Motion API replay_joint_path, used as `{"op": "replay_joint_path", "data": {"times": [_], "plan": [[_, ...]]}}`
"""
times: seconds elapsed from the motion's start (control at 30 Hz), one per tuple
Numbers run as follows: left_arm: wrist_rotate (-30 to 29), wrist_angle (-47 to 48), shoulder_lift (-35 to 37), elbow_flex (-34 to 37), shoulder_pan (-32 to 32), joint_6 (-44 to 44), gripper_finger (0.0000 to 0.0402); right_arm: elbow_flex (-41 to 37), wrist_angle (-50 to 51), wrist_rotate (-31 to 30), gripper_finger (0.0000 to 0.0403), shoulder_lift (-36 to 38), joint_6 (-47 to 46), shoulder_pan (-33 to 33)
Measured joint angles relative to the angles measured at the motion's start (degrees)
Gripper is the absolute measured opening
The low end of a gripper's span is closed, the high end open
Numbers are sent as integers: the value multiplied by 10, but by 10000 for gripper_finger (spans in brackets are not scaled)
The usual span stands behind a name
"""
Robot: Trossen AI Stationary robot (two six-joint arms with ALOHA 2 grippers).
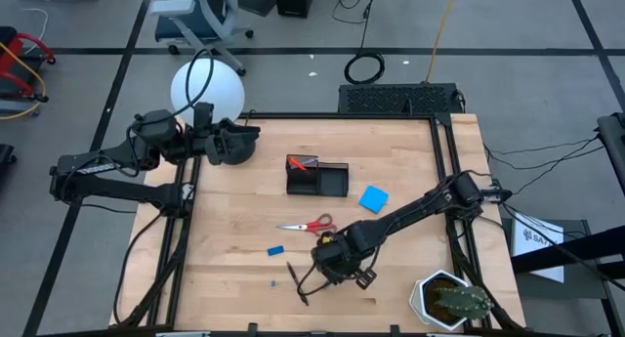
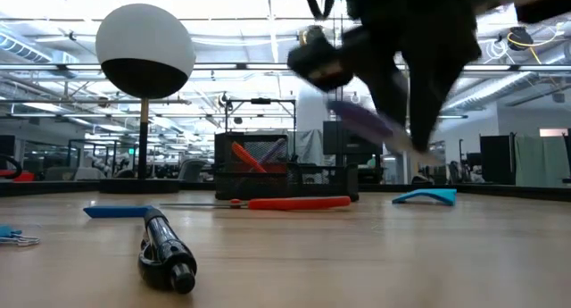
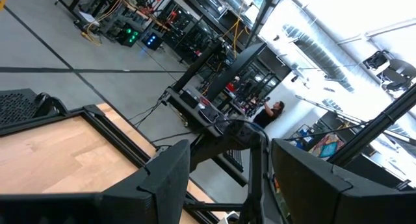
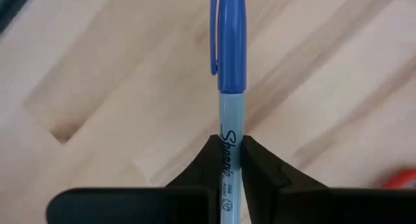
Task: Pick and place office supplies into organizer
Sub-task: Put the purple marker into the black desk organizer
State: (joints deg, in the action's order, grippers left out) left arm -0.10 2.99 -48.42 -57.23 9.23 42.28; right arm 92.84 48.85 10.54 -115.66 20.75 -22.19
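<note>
The right gripper (image 4: 229, 160) pinches a blue-capped marker (image 4: 229, 74) mid-barrel, a light, stiff, slippery thing; the left gripper (image 3: 227, 178) waits spread.

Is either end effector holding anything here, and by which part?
The right end effector grips a blue-capped marker by its grey barrel, below the cap. The left end effector holds nothing.

The blue marker's (image 4: 231, 87) lower barrel is hidden between the right tool's fingers (image 4: 195, 172).

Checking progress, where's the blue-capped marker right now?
The right gripper pinches the blue-capped marker above the table's near edge, near the scissors.
</note>
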Motion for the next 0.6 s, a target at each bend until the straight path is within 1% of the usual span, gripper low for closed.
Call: {"op": "replay_joint_path", "data": {"times": [0.23, 0.37, 0.5, 0.6], "plan": [[0, 0, 0, 0, 0, 1, 221, 0, -36, 0, 25, 43, -62, 17], [0, 0, 0, 0, 0, 0, 221, 1, -69, 0, 25, 64, -117, 32], [0, 0, 0, 0, 0, 0, 221, 1, -122, -1, 25, 84, -175, 45], [0, -1, 0, 0, 0, 9, 221, 1, -180, -6, 25, 95, -214, 54]]}}
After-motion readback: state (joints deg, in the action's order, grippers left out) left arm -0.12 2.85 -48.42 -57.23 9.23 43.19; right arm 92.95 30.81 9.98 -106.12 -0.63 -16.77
